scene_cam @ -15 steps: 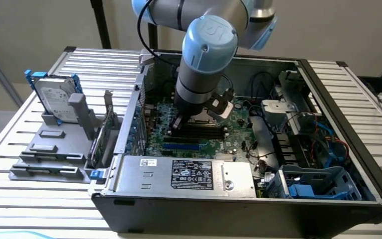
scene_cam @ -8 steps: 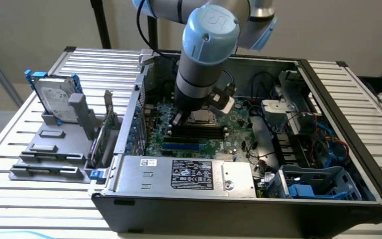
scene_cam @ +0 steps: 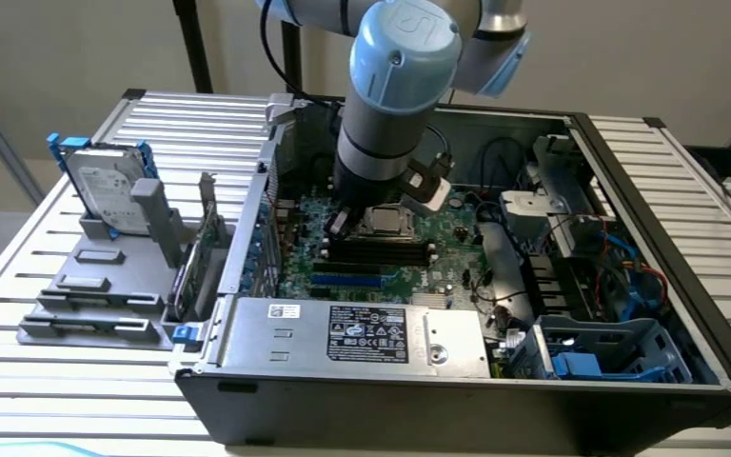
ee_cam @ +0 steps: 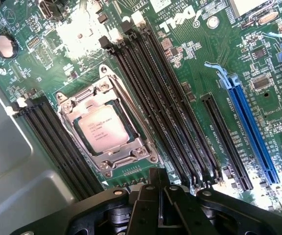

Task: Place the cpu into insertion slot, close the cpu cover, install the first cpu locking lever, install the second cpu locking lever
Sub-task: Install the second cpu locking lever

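Observation:
The cpu (ee_cam: 103,130), silver-grey top up, lies in the insertion slot (ee_cam: 103,86) on the green board. Over it the cpu cover (ee_cam: 123,155) lies flat, framing the chip through its cut-out. Thin metal levers run along the socket's sides; whether they are latched I cannot tell. My gripper (ee_cam: 159,177) is shut with nothing between its fingers, a short way off the socket's near corner. In the exterior view the gripper (scene_cam: 339,227) reaches down into the open computer case, just to the exterior view's left of the socket (scene_cam: 388,222).
Black memory slots (ee_cam: 153,98) flank the socket on both sides, with a blue expansion slot (ee_cam: 251,127) further off. A grey case wall (ee_cam: 13,186) stands close by. The power supply (scene_cam: 353,333), cables (scene_cam: 569,267) and drive cage (scene_cam: 601,352) crowd the case. A hard drive (scene_cam: 106,190) stands outside.

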Tool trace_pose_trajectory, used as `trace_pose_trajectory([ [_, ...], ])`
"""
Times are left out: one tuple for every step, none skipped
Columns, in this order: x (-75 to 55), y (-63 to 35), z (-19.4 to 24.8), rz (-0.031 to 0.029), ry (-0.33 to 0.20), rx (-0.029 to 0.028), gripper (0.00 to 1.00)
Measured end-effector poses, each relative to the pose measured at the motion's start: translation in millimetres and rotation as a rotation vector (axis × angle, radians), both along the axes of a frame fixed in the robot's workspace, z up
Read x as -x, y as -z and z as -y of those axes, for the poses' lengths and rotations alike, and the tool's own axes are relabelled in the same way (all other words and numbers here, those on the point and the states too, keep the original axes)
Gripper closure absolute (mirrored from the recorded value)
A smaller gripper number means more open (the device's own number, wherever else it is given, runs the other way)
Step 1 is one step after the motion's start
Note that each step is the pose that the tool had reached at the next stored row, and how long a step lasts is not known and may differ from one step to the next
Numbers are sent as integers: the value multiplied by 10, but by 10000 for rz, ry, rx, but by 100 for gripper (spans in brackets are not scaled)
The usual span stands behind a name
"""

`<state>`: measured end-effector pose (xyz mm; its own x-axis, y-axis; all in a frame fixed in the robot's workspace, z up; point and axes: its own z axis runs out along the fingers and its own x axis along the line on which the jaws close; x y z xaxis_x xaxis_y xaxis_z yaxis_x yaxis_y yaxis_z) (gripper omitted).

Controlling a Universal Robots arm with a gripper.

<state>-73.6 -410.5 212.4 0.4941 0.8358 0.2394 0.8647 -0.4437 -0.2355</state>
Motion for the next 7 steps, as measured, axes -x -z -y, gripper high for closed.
trace_pose_trajectory([
  [0, -1, 0, -1, 0, 1, 89],
  [0, 0, 0, -1, 0, 1, 89],
  [0, -1, 0, -1, -1, 1, 89],
  [0, -1, 0, -1, 0, 1, 89],
  [0, -1, 0, -1, -1, 1, 89],
  [0, -1, 0, -1, 0, 1, 89],
  [0, 0, 0, -1, 0, 1, 89],
])
